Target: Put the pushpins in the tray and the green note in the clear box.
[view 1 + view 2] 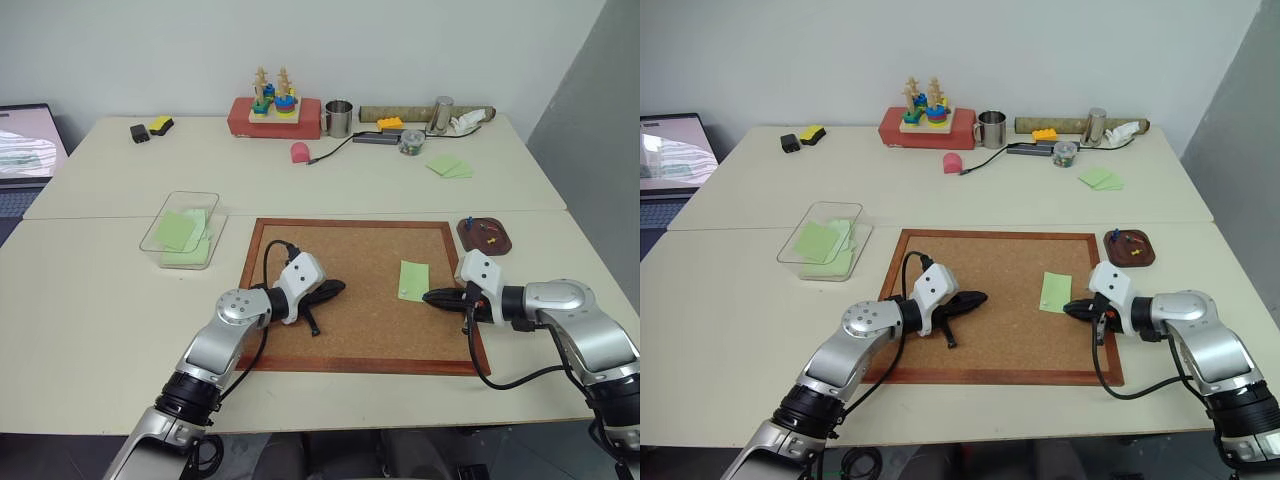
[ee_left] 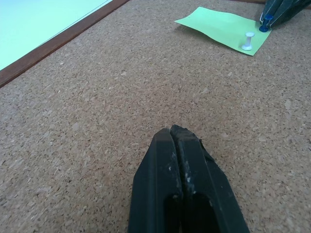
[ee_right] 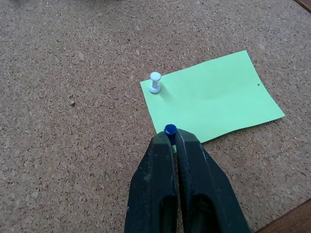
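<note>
Pinching the blue pushpin (image 3: 169,129) at the green note (image 3: 214,97)'s near corner, right gripper (image 3: 174,138) needs a straight pull off the corkboard (image 1: 350,255).

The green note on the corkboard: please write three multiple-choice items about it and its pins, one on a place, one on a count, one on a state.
1. Where does the green note lie?
A. In the clear box
B. On the corkboard
C. In the tray

2. How many pins stand at the note?
A. Two
B. Four
C. None

3. How is the right hand?
A. Wide open above the tray
B. Shut on the blue pin
C. Holding a cup

Answers:
1 B: the note lies flat on the corkboard, toward the side of the tray.
2 A: a white pin and a blue pin stand along one edge of the note.
3 B: its fingers are pressed together with the blue head between their tips.
</note>
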Available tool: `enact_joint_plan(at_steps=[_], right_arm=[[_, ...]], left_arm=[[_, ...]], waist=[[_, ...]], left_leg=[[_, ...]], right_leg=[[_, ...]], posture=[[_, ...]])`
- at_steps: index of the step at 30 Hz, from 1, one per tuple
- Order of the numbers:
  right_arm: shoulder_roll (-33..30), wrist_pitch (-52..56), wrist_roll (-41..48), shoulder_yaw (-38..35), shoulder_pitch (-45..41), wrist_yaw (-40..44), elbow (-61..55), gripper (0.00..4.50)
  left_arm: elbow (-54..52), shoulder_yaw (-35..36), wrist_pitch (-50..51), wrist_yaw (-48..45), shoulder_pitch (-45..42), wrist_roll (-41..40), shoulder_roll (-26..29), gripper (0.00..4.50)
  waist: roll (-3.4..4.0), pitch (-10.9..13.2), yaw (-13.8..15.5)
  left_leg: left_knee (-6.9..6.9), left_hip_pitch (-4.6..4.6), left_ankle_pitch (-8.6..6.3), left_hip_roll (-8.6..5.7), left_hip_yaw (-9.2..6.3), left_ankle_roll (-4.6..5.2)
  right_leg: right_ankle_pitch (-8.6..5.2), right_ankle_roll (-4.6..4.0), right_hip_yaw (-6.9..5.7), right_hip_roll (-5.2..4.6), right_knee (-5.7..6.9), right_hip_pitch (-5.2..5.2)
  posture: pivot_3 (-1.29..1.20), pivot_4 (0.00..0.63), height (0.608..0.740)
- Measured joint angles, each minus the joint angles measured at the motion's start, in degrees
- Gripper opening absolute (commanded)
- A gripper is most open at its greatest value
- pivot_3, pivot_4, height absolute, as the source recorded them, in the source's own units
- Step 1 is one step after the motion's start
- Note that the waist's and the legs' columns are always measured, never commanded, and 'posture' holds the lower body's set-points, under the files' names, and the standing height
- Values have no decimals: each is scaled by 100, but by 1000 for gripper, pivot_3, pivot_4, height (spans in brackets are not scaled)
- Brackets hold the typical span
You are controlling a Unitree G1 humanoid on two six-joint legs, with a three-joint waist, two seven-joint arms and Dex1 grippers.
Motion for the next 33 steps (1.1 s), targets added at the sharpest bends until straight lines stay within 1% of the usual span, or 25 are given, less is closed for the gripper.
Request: enact_joint_plan(at_steps=[8,13,20,24,27,29,33], right_arm=[[58,3,436,-414,64,2,-392,8],[142,3,602,-464,254,-1,-415,8],[195,10,677,-691,155,-187,-347,8],[13,-326,228,-832,-279,-586,429,8],[-90,-754,-350,-790,-671,-1001,1179,8],[-96,-1028,-782,-643,-1048,-1304,1781,8],[-97,-1439,-1359,-451,-1581,-1682,2689,8]], left_arm=[[-2,-1,0,-1,0,0,5,0],[-4,-4,0,-6,-1,0,13,0],[2,-6,-2,-5,-4,3,16,0],[-4,-9,-13,-4,1,35,21,0],[-13,-11,-14,-9,3,56,29,0],[-16,-11,-14,-3,-10,75,29,0],[-29,-18,-14,-5,-1,88,23,0]], waist=[[-1,0,-1],[-1,0,-3],[-1,0,-4],[-1,0,-4],[0,0,-6],[0,0,-16],[-1,0,-13]], left_leg=[[0,-1,0,0,-1,0],[-1,-1,0,0,0,0],[0,-1,0,0,1,0],[-1,0,0,-1,2,0],[-2,0,0,-1,4,0],[-1,2,1,-2,9,1],[-2,1,1,-3,9,1]], right_leg=[[0,0,-1,0,-1,0],[0,0,1,0,0,0],[0,0,1,0,-1,0],[2,-4,1,-1,-1,0],[7,-12,3,0,0,-2],[7,-12,9,-1,1,-2],[11,-19,8,-2,0,-2]], posture=[[0,150,740],[0,150,740],[0,150,740],[0,150,740],[0,150,740],[0,150,740],[0,150,740]])
